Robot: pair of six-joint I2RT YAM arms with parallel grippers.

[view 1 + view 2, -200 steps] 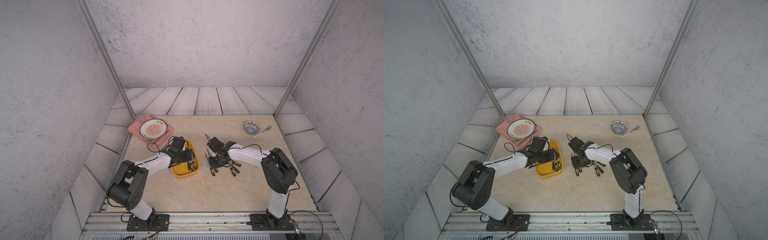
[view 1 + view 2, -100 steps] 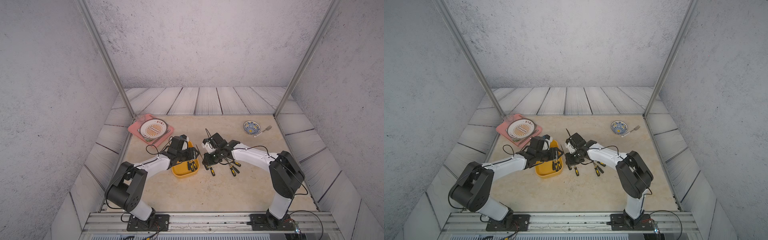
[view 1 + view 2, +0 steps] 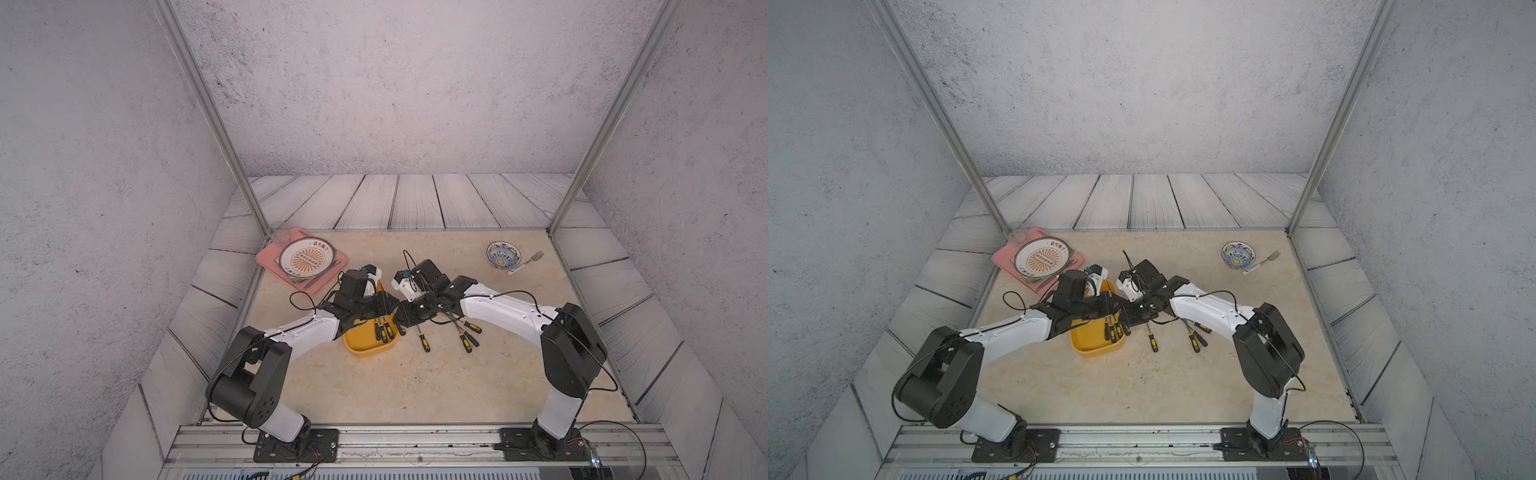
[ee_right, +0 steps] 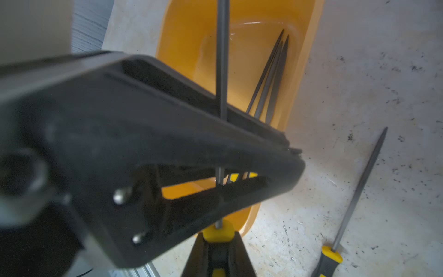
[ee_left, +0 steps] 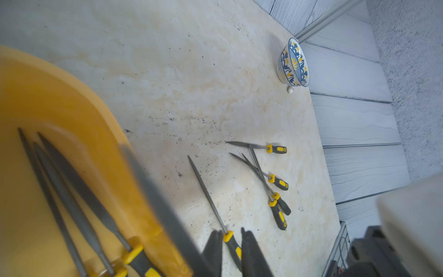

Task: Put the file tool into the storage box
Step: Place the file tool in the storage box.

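Partway: three files (image 4: pixel 278 76) in storage box (image 3: pixel 368 349) at lower centre of a top view, file tool (image 4: pixel 221 60) over its rim pinched at handle by right fingers (image 4: pixel 242 259) with left fingers (image 4: pixel 215 144) closing on shaft, five loose files (image 5: pixel 278 182) waiting on surface (image 3: pixel 374 395).

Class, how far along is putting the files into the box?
Done: three files lie in the box. In hand: left gripper is closing on and right gripper grips the held file, partly over it. Left: five loose files on the table.
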